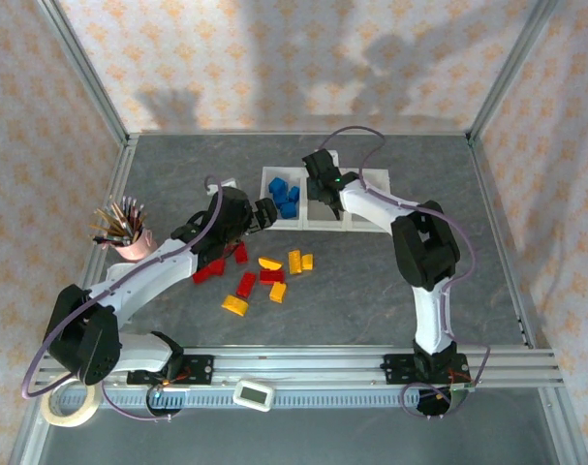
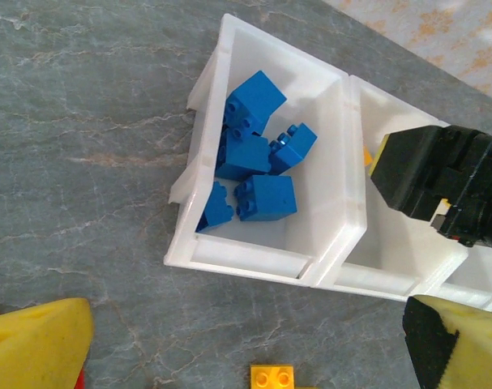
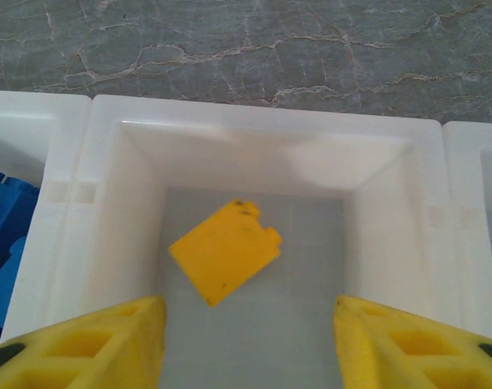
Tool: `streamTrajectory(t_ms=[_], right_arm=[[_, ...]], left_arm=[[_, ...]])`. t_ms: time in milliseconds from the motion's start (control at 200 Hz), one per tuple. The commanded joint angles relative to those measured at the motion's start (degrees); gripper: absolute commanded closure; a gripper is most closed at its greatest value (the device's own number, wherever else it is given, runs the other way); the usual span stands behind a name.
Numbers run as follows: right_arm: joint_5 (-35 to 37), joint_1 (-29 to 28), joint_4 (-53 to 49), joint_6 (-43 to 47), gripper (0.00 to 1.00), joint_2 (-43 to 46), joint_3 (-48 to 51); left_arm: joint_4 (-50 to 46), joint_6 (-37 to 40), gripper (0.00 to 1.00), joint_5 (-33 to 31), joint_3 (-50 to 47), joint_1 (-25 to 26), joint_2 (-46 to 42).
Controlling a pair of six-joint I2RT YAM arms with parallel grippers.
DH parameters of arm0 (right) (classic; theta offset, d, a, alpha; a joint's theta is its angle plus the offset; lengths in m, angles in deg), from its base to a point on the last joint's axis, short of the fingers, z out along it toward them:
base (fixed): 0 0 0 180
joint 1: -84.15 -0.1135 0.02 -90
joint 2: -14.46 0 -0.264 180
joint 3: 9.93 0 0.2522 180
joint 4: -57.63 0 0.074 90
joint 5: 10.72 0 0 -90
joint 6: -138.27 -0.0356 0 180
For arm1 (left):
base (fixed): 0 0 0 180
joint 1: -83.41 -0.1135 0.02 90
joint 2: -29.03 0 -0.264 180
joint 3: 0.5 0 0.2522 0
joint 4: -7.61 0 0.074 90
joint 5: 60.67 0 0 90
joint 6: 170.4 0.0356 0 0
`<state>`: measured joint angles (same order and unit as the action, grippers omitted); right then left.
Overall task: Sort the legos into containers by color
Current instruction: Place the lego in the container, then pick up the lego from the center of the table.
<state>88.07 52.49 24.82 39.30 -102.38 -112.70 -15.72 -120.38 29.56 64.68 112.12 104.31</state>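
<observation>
Right gripper (image 3: 246,344): fingers (image 3: 108,340) part open, nothing between them, hanging over the middle bin (image 3: 262,121). One yellow brick (image 3: 225,251) lies flat on that bin's floor, apart from both fingers. From the top camera the right gripper (image 1: 323,179) sits over the middle of the bins (image 1: 364,225), arm reaching in from the right. Left gripper (image 2: 246,348): fingers (image 2: 43,340) spread wide, empty, over bare table (image 2: 83,121) just short of the left bin (image 2: 229,259). From the top camera the left gripper (image 1: 264,213) is just beside that bin's near left corner. Blue bricks (image 2: 258,154) are piled in the left bin, about five, some tilted. Contents of the right bin (image 1: 376,179) can't be told. Loose pile near the left arm: red bricks (image 1: 208,271) and yellow-orange bricks (image 1: 294,262) are scattered on the table in front of the bins, some touching. One yellow-orange brick lies close under the left gripper at the wrist view's bottom edge. Pink cup (image 1: 129,242) of pencils stands at the table's left; tape roll (image 1: 66,407) at the near left corner.
</observation>
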Motion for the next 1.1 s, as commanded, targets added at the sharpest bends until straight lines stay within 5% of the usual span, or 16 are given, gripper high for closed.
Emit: streamTrajectory(t_ms=[0, 365, 636, 1096], right_arm=[[-0.14, 0.33, -1.00, 0.38, 0.47, 4.38, -1.72], [-6.38, -0.74, -1.51, -3.75, 0.49, 17.75, 12.92], [-7.81, -6.96, 0.13, -10.63, 0.43, 27.57, 27.79], [-16.69, -11.73, 10.20, -20.04, 0.45, 24.52, 35.66]], left_arm=[[0.45, 0.44, 0.01, 0.70, 1.76, -0.52, 0.09], [-2.02, 0.10, 0.01, 2.51, -2.00, -0.62, -6.31], [-3.28, -0.52, 0.01, 5.26, -7.42, -0.51, -12.67], [-2.45, -2.47, 0.01, 7.42, -13.60, -0.41, -14.95]])
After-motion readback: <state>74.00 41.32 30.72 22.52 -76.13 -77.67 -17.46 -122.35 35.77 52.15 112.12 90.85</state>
